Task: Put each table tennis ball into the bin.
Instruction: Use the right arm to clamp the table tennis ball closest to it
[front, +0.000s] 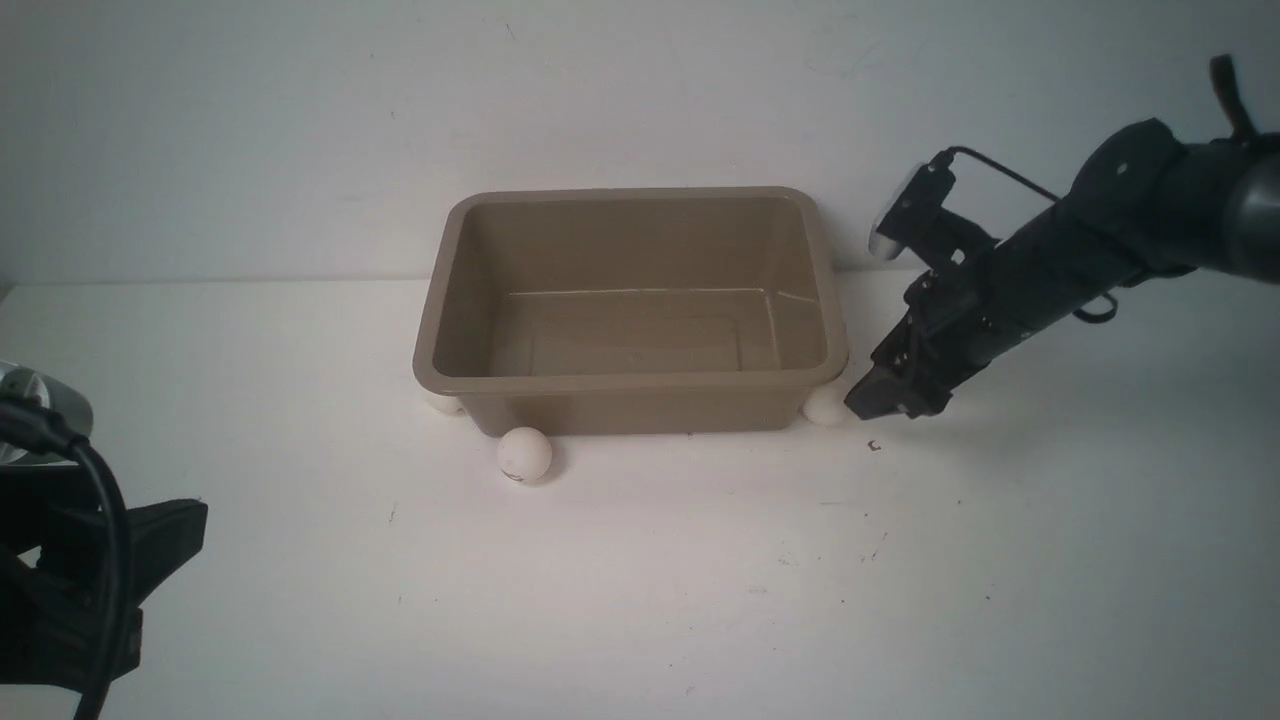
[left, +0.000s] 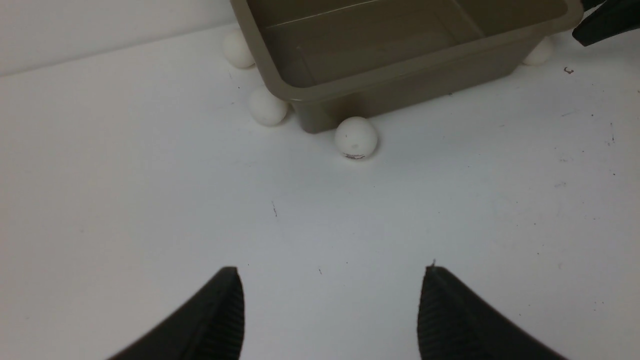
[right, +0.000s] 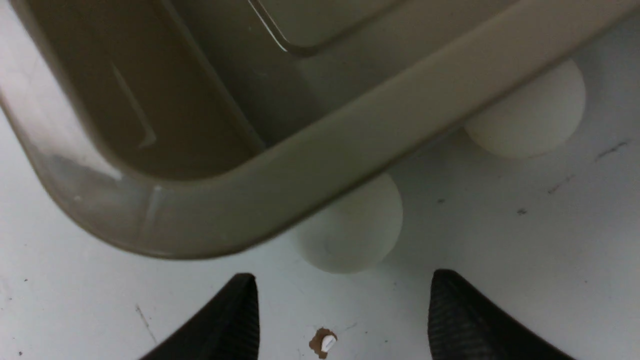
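- Front view: the bin (front: 630, 382) stands in the middle of the table (front: 700, 580) with its open side up. Its long side runs from 9 o'clock to 3 o'clock.
- The marked ball (front: 524, 455) lies on the table at the bin's 7 o'clock, touching the front wall, with its dark mark low down.
- The right corner ball (front: 826, 405) sits at the bin's 4 o'clock. It is just at the 9 o'clock side of the right gripper (front: 880, 398).
- The left corner ball (front: 440, 404) is mostly hidden under the rim.
- The left gripper (front: 165, 535) is cut off at the picture's edge, well apart from every ball.
- Left wrist view: the left gripper's fingers (left: 220, 320) stand wide apart and hold nothing.
- Far ahead of them are the bin and four balls, and the back ball (left: 239, 50) shows here too.
- Right wrist view: the right gripper's fingers (right: 225, 320) are spread, with nothing between them.
- The right corner ball lies just ahead of the tips, half tucked under the bin's rounded corner.
- A second ball (right: 530, 115) peeks out farther along the same rim. I cannot tell which ball it is.
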